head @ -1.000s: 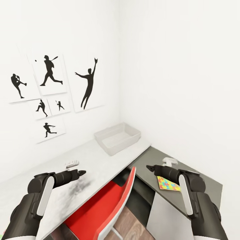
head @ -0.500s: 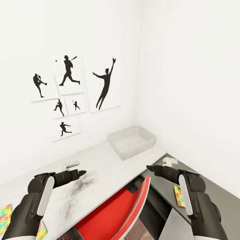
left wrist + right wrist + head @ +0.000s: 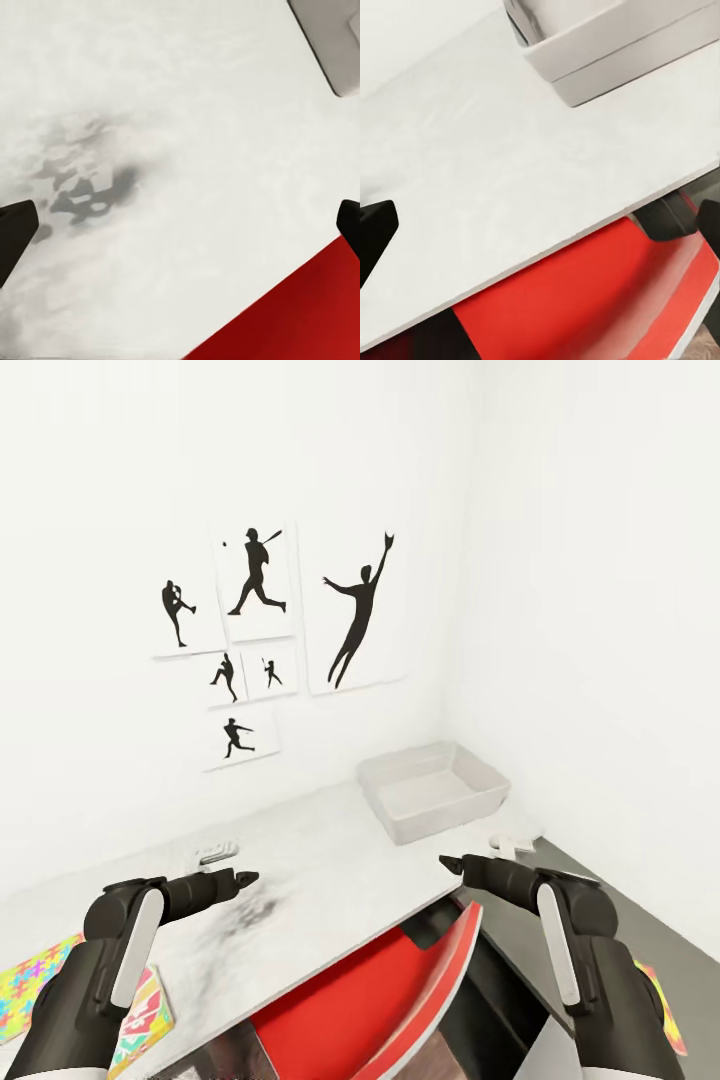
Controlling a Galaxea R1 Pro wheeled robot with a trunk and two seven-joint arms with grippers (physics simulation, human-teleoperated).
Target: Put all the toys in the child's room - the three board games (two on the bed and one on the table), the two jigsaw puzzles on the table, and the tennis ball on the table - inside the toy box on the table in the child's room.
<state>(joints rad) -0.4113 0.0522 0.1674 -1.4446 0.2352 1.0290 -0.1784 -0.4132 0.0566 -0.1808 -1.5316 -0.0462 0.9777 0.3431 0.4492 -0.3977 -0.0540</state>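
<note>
The light-grey toy box [image 3: 435, 792] sits empty at the far right end of the pale table [image 3: 320, 850], close to the room's corner. It also appears in the wrist views as toy box [image 3: 330, 45] and toy box [image 3: 615, 45]. A jigsaw puzzle [image 3: 35, 975] lies at the table's near left, with another colourful flat piece [image 3: 145, 1010] beside it. A further colourful flat piece [image 3: 662, 1000] peeks out behind my right arm. My left gripper [image 3: 245, 878] [image 3: 180, 225] hovers open above bare tabletop. My right gripper [image 3: 450, 863] [image 3: 540, 225] is open over the table's front edge. Neither holds anything.
A red chair [image 3: 380, 1000] is tucked under the table's front edge, between my arms. Black silhouette sports pictures [image 3: 270, 620] hang on the white wall behind the table. A dark grey surface [image 3: 600, 900] runs along the right wall. A dark smudge [image 3: 250, 915] marks the tabletop.
The camera has swung left, so the toy box, pictures and chair have shifted right in view. The puzzle pieces at lower left have come into view. Both arms keep their pose.
</note>
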